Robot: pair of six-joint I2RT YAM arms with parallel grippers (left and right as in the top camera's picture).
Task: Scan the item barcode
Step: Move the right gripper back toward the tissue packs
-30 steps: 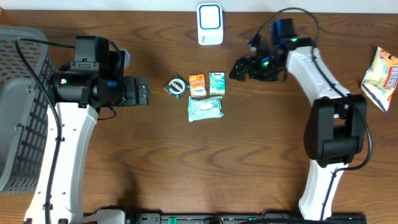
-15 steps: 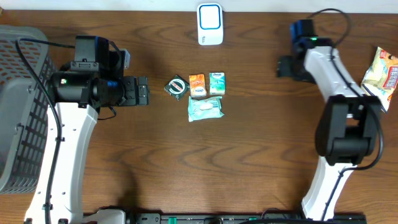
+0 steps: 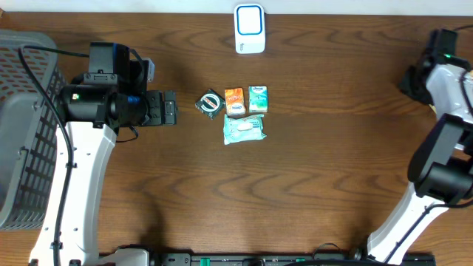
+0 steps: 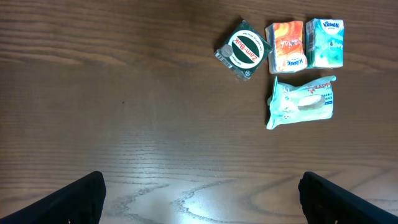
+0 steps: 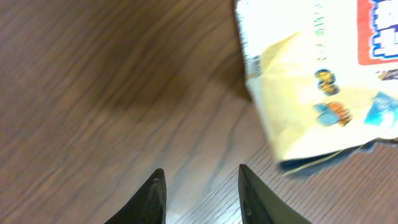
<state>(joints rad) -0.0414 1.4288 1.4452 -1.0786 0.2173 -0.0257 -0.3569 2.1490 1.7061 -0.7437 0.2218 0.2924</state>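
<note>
At the table's [image 3: 295,185] 3 o'clock edge, the right gripper [image 5: 202,190] is hovering just short of the bag [image 5: 323,81], which I take for the item to scan. The bag is lying flat on the wood at about 1 o'clock from the fingertips. The jaws are standing partway in, with a narrow gap and only bare wood between them, so nothing is being held.

To do this pick well, the gripper is needing to shift toward 1 o'clock until the bag's near edge sits inside the gap. A gap this narrow is probably suiting only a thin, crimped edge. Pinching the seam rather than the puffy middle is likely keeping the bag from crumpling or slipping. The printed face is then wanting to point at the scanner [image 3: 250,29], sitting at 12 o'clock.

The left gripper [image 3: 170,108] is waiting at 9 o'clock, jaws wide and empty, beside the basket [image 3: 22,111].

The overhead view is placing both arms and the scanner, but the right arm is covering the bag there. Only the right wrist view is showing the bag and the finger gap. The left wrist view is giving the centre cluster up close: a tin [image 4: 242,50], an orange pack [image 4: 287,46], a teal pack [image 4: 326,42] and wipes [image 4: 303,102].
</note>
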